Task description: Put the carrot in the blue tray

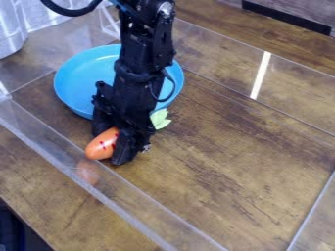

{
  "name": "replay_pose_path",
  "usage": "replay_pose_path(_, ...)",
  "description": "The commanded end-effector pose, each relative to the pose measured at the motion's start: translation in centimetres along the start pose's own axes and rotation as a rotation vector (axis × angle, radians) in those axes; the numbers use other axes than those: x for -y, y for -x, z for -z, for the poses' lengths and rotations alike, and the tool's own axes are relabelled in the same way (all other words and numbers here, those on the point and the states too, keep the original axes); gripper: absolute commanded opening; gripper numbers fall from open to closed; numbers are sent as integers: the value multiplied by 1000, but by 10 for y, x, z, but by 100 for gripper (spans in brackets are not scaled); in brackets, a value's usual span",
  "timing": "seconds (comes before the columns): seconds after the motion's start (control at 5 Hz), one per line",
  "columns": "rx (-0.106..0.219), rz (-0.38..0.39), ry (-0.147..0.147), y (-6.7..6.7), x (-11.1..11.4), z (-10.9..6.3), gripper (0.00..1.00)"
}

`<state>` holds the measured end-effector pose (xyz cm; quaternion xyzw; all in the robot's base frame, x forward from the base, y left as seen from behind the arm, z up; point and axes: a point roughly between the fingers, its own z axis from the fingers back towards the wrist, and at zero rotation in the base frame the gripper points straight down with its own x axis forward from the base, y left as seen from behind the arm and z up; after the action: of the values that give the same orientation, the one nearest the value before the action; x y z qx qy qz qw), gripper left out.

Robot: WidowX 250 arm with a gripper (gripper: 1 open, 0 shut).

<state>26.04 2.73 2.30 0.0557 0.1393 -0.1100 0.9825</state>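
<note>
The carrot [102, 145] is observed at the front of the gripper [121, 137], just in front of the blue tray [81, 71] as the camera sees it and outside its rim. Its orange end points toward the lower left, beside a transparent panel [46, 132]; its pale green leafy top [160, 119] shows on the opposite side of the gripper. The middle portion is hidden behind the black fingers. The gripper is clenched on the carrot, with the orange end protruding on one side and the leaves on the other. Whether the carrot touches the tabletop [242, 157] cannot be determined from this view.

The black arm [141, 49] comes down from the top of the view and covers part of the blue tray. The tray is round, bright blue and lies flat on the brown, wood-look tabletop. An orange reflection appears in the transparent panel, below the carrot's end. A black cable [69, 8] curves at the upper left, near a whitish, translucent object [12, 27] at the edge of view.
</note>
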Motion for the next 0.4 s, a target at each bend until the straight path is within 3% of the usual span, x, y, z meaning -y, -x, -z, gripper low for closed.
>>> replay_pose_path(0.0, 33, -5, -18, 2, 1, -9, 0)
replay_pose_path(0.2, 34, -7, -23, 2, 1, -7, 0)
